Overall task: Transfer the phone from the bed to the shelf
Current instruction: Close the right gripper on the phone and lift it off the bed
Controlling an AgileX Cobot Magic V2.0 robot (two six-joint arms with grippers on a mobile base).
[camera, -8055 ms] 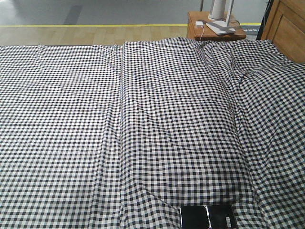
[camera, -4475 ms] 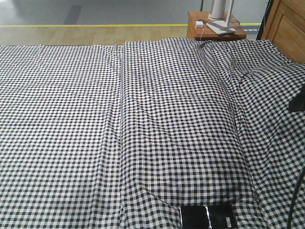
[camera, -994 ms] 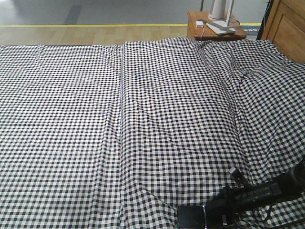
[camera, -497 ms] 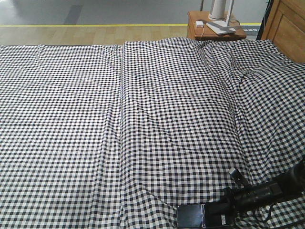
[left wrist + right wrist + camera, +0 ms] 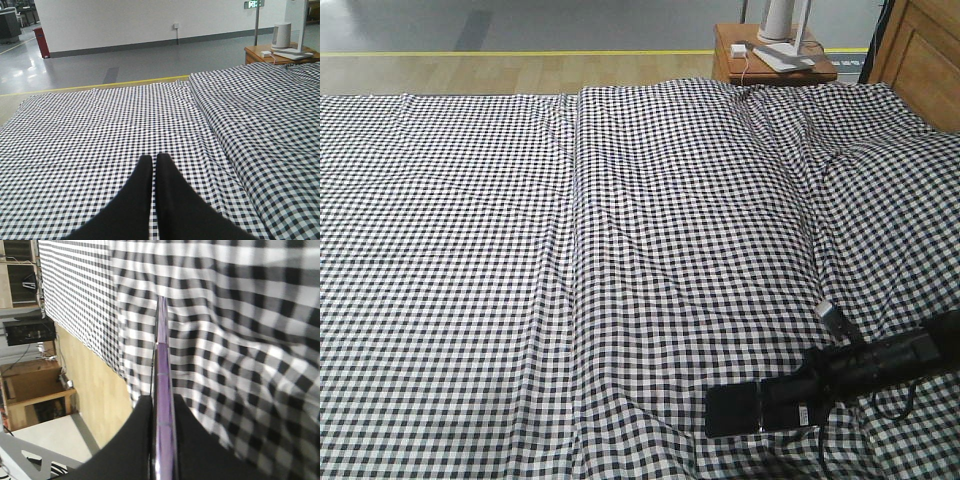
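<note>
- Your right gripper [image 5: 790, 402] pinched the phone [image 5: 730, 412], which sat higher in the front view than half a second earlier.
- Your left gripper [image 5: 152, 167] hung pressed together over the bed [image 5: 75, 130].

Wide bed [image 5: 470, 300], wrinkled black-and-white gingham sheet [image 5: 670, 200]

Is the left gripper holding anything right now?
No: in the left wrist view the left gripper has its fingers closed against each other with nothing between them, above the bed.
</note>
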